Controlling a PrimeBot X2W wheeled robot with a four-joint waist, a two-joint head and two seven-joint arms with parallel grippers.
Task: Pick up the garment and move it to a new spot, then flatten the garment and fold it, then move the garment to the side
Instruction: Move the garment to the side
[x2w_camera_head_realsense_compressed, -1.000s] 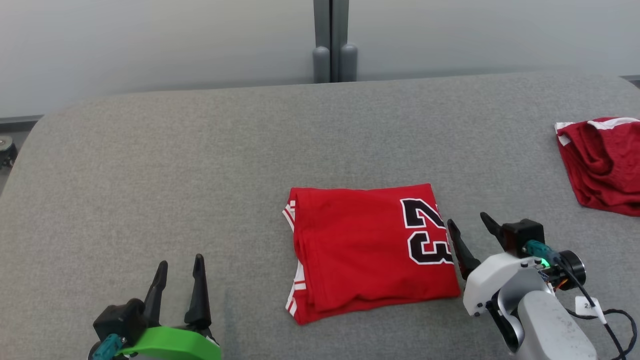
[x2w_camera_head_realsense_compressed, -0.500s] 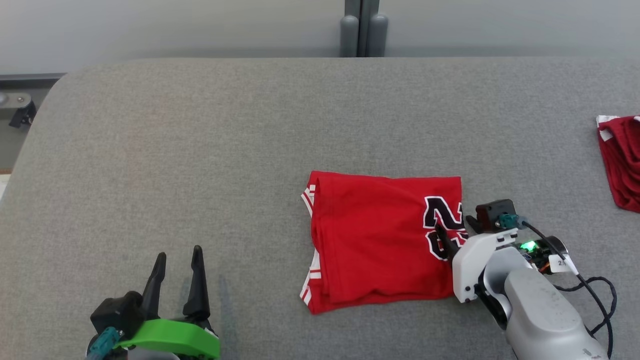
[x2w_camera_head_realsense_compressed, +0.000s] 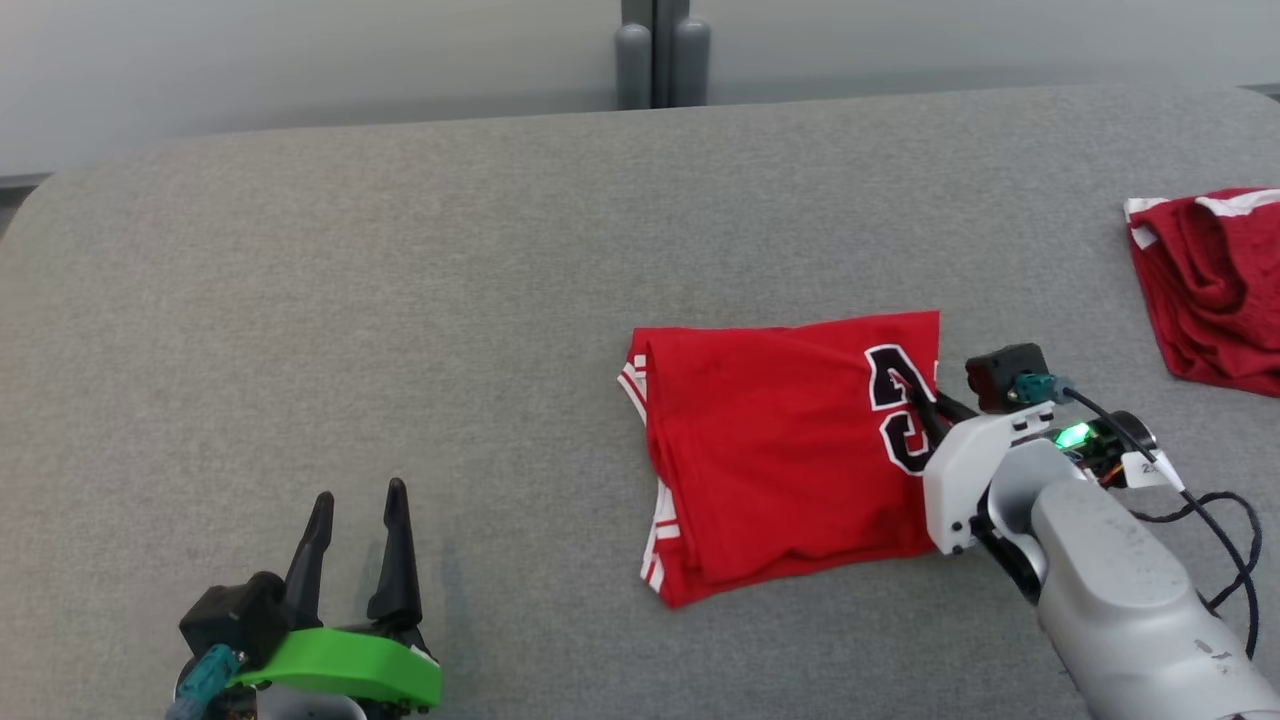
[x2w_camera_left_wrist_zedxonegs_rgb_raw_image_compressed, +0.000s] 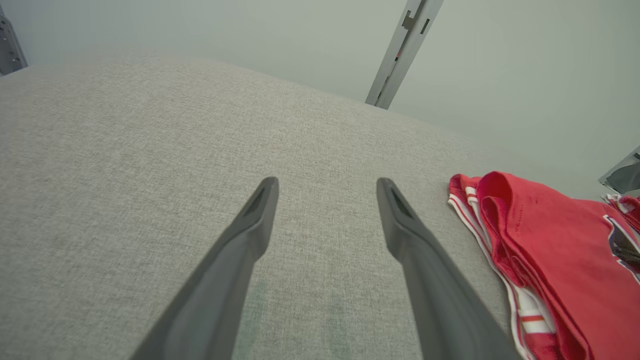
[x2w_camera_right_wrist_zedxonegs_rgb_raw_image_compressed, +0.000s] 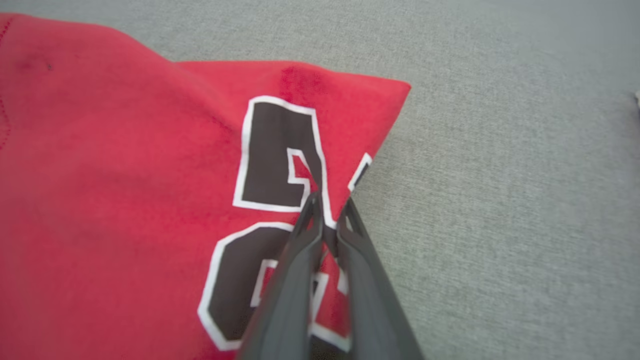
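1. Head view: one folded red jersey (x2w_camera_head_realsense_compressed: 790, 450) lies flat on the grey padded surface (x2w_camera_head_realsense_compressed: 400, 300), right of centre. A black number edged in white shows near its right edge, and white-striped trim shows along its left edge.
2. A second red garment (x2w_camera_head_realsense_compressed: 1215, 280), crumpled and with white trim, lies at the far right of the surface, well apart from the jersey.
3. Two grippers show. The left gripper (x2w_camera_head_realsense_compressed: 360, 490) sits at the lower left above bare surface, well apart from the jersey. Its two dark fingers are spread and nothing is between them.
4. The right gripper (x2w_camera_head_realsense_compressed: 925, 400) reaches in from the lower right to the jersey's right edge, over the number. One black cable (x2w_camera_head_realsense_compressed: 1200, 500) loops beside its pale forearm.
5. Two grey posts (x2w_camera_head_realsense_compressed: 660, 60) stand side by side behind the surface's far edge.
6. Left wrist view: its two fingers (x2w_camera_left_wrist_zedxonegs_rgb_raw_image_compressed: 240, 250) stand wide apart over bare grey surface, holding nothing. The jersey's stacked folded layers and striped trim lie to the right, just beside one finger in this view.
7. Right wrist view: its two fingers are drawn nearly together, tips pinching the jersey's edge at the number. The cloth puckers between them, and bare surface lies on the right.
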